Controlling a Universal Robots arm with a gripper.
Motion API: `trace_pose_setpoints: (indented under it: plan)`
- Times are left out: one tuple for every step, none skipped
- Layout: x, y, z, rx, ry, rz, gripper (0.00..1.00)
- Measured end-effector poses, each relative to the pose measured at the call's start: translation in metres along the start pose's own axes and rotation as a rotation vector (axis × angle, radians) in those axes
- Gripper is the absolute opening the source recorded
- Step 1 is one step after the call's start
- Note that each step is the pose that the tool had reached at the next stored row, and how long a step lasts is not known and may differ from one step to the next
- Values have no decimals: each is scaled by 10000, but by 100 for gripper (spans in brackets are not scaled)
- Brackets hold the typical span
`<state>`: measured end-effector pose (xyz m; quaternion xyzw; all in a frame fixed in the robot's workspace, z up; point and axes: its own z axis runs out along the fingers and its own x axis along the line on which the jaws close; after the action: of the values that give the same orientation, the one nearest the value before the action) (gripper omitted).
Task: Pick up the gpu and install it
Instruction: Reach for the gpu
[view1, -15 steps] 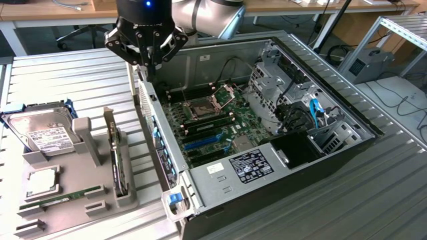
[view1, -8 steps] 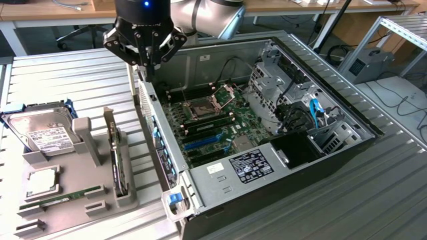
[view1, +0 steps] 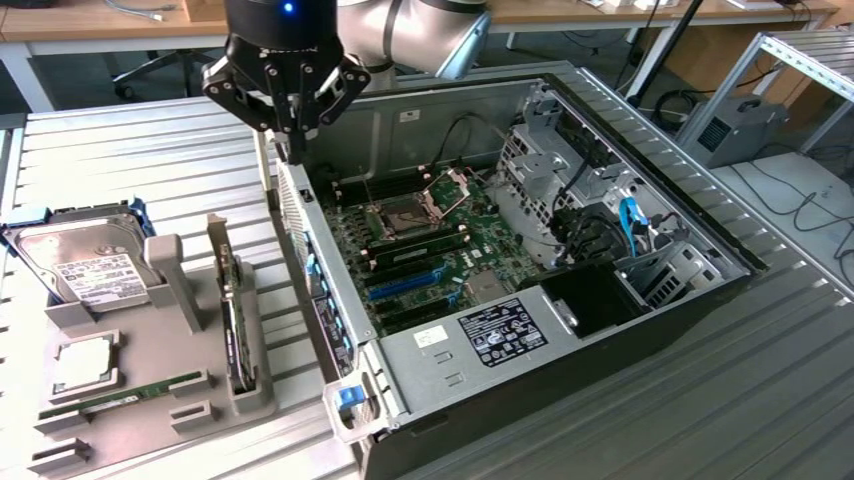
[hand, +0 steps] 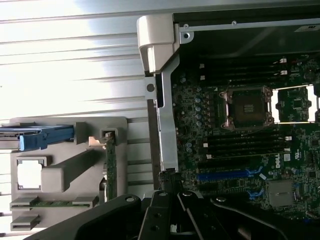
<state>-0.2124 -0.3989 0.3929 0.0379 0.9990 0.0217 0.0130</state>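
Claw (view1: 291, 150) closed on nothing, hovering over case (view1: 601, 380) wall; gpu (view1: 238, 320) stands on edge in grey holder (view1: 171, 285), top edge likely left free for gripping.

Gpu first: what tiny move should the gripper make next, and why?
Probably shift the gripper toward the exterior view's left, over the gpu: it hangs shut and empty by the computer case's edge, while the gpu stands untouched on edge in the gray holder.

Gpu (view1: 236, 320) upright in holder (view1: 140, 348), exterior view's left of case (view1: 414, 378); tool (view1: 288, 150) above case wall.
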Motion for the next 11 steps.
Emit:
trace_pose_setpoints:
  plan:
    - [3,0,0,0,0,-1,11]
    - [7,-1,0,0,0,0,11]
    - [10,-1,0,0,0,0,11]
    - [14,-1,0,0,0,0,11]
    - [18,-1,0,0,0,0,11]
    - [21,-2,0,0,0,0,11]
    - [24,-2,-1,1,0,0,11]
    - [28,-2,-1,0,0,0,11]
    - [31,-3,-1,0,0,-1,11]
    - [35,-3,-1,0,0,0,11]
    - [38,-3,-1,0,0,0,11]
